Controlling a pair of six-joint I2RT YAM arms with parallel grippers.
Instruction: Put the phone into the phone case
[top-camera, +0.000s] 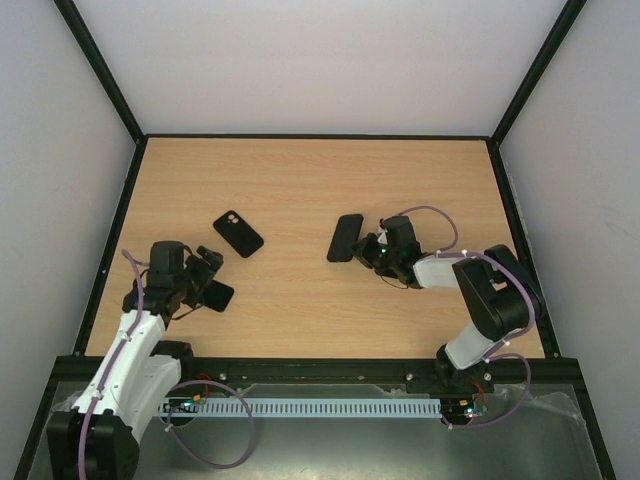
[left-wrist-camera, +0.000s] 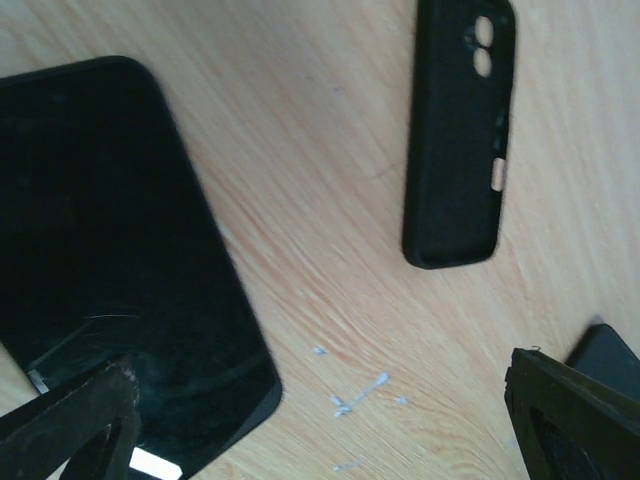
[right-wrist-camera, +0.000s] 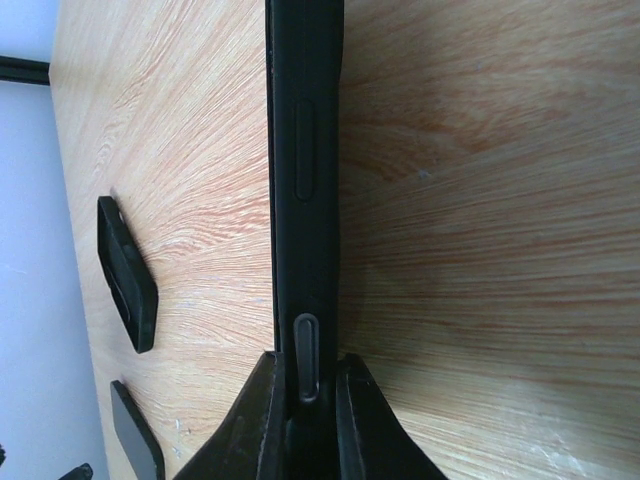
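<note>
- Three black phone-sized slabs in all, on one wooden table (top-camera: 320, 180); two arms, one gripper each.
- Phone case (top-camera: 238, 233) (left-wrist-camera: 458, 140) (right-wrist-camera: 128, 275): lies flat on the table, apart from both grippers. Matte, rounded corners, two round camera holes at one end, one pale slot on its side.
- Phone (top-camera: 217, 294) (left-wrist-camera: 100, 250) (right-wrist-camera: 138, 435): flat on the table, near the phone case, on the side towards the arm bases. Thinner than the case, glossy face with faint hairline marks.
- Third slab (top-camera: 345, 238) (right-wrist-camera: 305, 150): well to the right of the phone case, held roughly flat, broad face up. Matte side with two long raised buttons. Phone or case, cannot tell.
- Right gripper (top-camera: 362, 245) (right-wrist-camera: 305, 400): fingers pressed in on the third slab's two faces at its near end, pinching it roughly flat.
- Left gripper (top-camera: 207, 277) (left-wrist-camera: 320, 420): fingers spread wide, holding nothing, over the phone's end nearest the phone case. One finger overlaps the phone's corner; no contact.
- Table: light wood grain, a few small white flecks (left-wrist-camera: 355, 390) between phone and phone case.
</note>
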